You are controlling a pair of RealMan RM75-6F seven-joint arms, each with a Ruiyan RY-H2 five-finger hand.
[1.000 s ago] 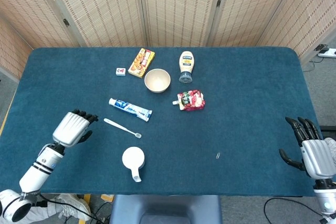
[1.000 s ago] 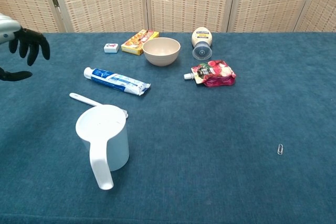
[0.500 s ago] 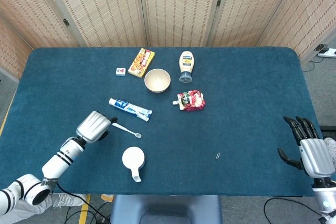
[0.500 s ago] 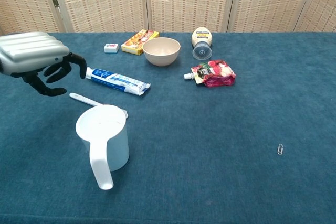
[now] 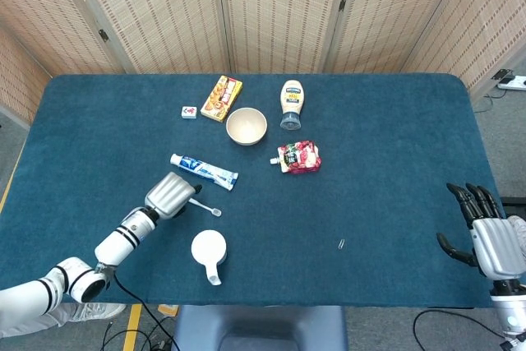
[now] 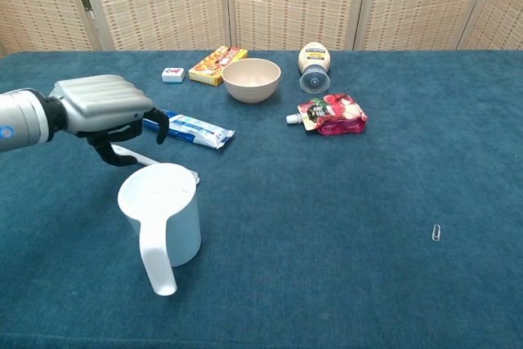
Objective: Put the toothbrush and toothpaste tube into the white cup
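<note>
left hand [image 5: 170, 194] curled over toothbrush [image 5: 205, 206], grip unclear, right hand [image 5: 486, 233] spread empty at table edge

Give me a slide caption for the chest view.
Left hand reaching over the toothbrush, beside the toothpaste and white cup.

The silver-shelled left hand [image 6: 105, 104] with black fingers [image 6: 160, 125] is showing a white, black-ringed forearm [image 5: 115, 246]; the right hand [image 5: 491, 244] is looking alike.
</note>
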